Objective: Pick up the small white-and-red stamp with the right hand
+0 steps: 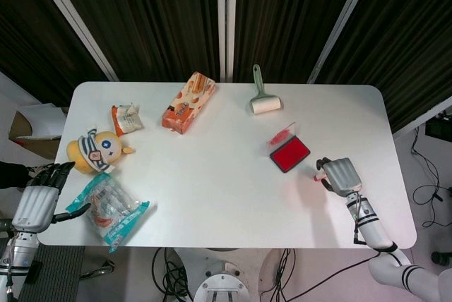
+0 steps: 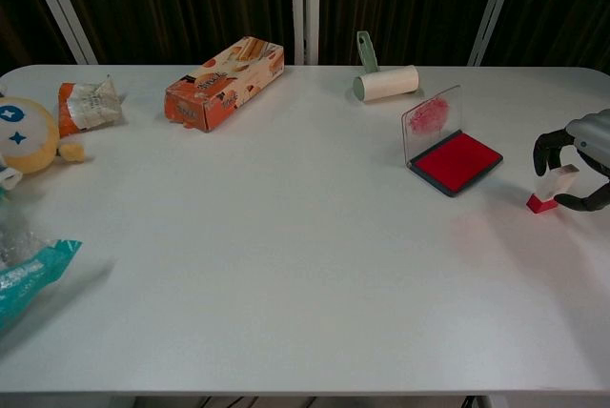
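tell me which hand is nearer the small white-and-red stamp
The right hand: its fingers curl around the stamp near the table's right edge. The left hand sits off the far left edge, beside the blue snack bag.

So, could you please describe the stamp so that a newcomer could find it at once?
Start at the open red ink pad on the right half of the white table. Just right of it, the stamp sits between the right hand's fingers. It is a tiny white block with a red base, far smaller than the pad.

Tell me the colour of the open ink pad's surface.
Bright red on the ink pad, under its clear raised lid; clearest in the chest view.
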